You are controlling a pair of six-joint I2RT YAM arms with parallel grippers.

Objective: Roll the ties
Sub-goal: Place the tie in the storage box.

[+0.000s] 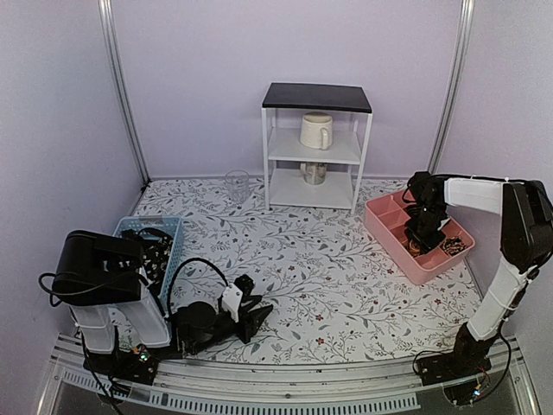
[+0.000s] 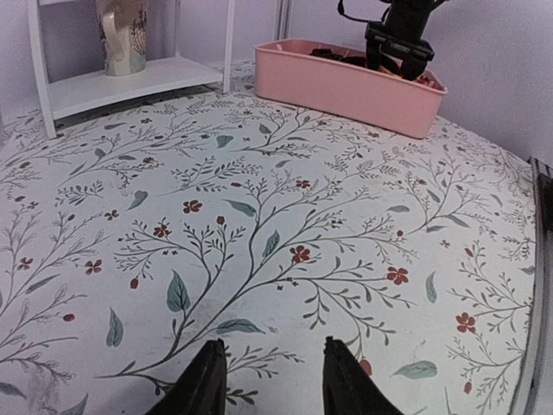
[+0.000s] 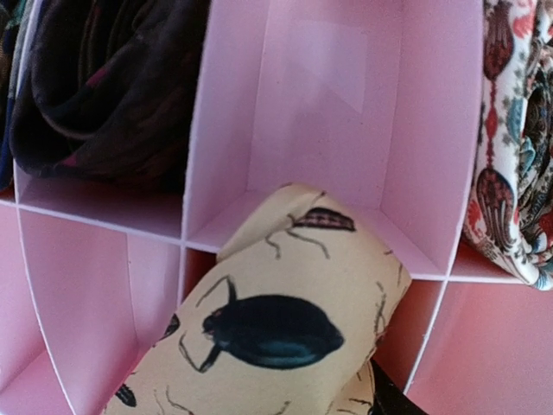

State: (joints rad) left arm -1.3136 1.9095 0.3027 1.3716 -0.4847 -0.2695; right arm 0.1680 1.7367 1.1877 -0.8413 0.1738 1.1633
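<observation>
Left jaws gape empty over the bench; right jaws (grip cannot be told) hang over a beetle-print tie in the pink tray.

High rear overview; both wrists toward pink tray

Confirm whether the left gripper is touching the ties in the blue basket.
Apart. Top view shows tablecloth between the left gripper and the ties in the basket.
</observation>
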